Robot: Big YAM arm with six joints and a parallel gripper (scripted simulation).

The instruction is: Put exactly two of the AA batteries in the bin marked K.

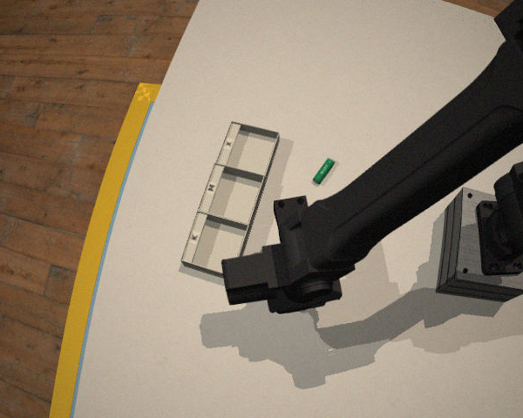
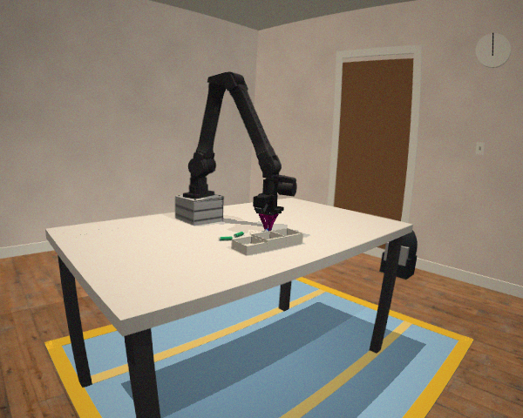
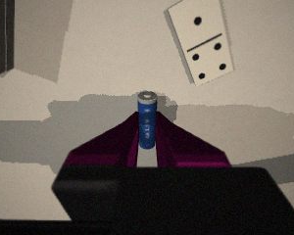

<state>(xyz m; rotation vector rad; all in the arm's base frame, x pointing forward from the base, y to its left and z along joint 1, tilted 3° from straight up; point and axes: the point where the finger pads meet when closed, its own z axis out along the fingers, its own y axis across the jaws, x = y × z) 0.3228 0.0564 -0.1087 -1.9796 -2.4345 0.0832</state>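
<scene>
In the wrist view my gripper (image 3: 147, 117) is shut on a blue battery (image 3: 147, 122) with a silver cap. The purple fingers press on both of its sides, low over the table. In the top view the arm's wrist (image 1: 293, 274) hides the fingers and the battery, just right of the bin marked K (image 1: 219, 245). The exterior view shows the gripper (image 2: 267, 222) pointing down just behind the bin row (image 2: 267, 240). A green battery (image 1: 323, 171) lies on the table right of the bins. The exterior view shows two green batteries (image 2: 239, 233) (image 2: 226, 238) lying close together.
The row holds three open compartments: K, M (image 1: 234, 193) and X (image 1: 253, 151), all looking empty. A white domino (image 3: 201, 41) lies on the table ahead of the gripper. The arm's grey base block (image 1: 482, 245) stands at the right.
</scene>
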